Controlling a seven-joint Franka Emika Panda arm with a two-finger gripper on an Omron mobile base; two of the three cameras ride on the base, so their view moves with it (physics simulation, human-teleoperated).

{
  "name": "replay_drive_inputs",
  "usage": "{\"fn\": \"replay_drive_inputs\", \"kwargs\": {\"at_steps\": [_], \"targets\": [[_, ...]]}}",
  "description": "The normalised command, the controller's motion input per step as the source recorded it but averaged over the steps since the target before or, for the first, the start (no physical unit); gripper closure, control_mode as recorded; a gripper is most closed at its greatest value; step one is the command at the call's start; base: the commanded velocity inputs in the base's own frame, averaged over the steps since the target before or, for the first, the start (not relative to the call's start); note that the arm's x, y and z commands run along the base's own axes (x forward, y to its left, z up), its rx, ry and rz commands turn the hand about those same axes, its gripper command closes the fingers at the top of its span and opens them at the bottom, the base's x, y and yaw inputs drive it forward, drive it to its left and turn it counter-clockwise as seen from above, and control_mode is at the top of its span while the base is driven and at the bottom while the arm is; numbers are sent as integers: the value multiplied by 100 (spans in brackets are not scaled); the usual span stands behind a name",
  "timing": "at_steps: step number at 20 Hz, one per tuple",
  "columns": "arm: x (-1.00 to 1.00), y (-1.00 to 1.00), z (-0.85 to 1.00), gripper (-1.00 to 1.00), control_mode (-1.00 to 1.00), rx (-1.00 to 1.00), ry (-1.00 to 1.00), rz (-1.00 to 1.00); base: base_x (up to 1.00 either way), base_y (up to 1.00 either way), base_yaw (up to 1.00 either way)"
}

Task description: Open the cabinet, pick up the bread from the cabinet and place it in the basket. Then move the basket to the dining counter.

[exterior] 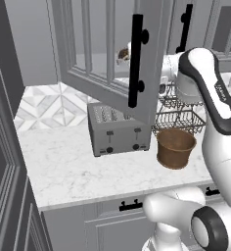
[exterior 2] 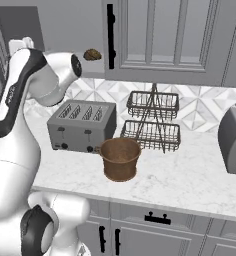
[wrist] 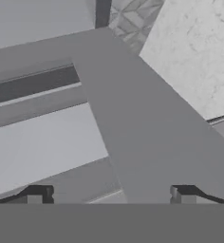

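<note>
With the cabinet (exterior: pixel 107 54) door swung wide, the bread (exterior 2: pixel 92 54) sits on the open shelf, ungrasped.
Largest hazard is that glass-paned door: it hangs out over the marble worktop (exterior: pixel 73 176) and the toaster (exterior: pixel 118 128), and the white arm reaches up close beside it, so a sideways swing could knock the door or jam the elbow against its frame. Next, the basket (exterior 2: pixel 120 159) stands just in front of the toaster and near the two-tier wire rack (exterior 2: pixel 153 121); a low pass could tip it. Smallest, the gripper (wrist: pixel 109 193) has its two tips standing wide apart with nothing between them, facing grey cabinet framing, so a misjudged approach might push the little roll deeper in rather than catch it.
</note>
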Motion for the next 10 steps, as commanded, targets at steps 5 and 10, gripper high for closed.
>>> {"fn": "replay_drive_inputs", "kwargs": {"at_steps": [5,10], "targets": [[-68,100,-11,-100,-100,0,-5,1,0,0,0],[-27,100,0,-100,-100,0,-9,0,0,0,0]]}}
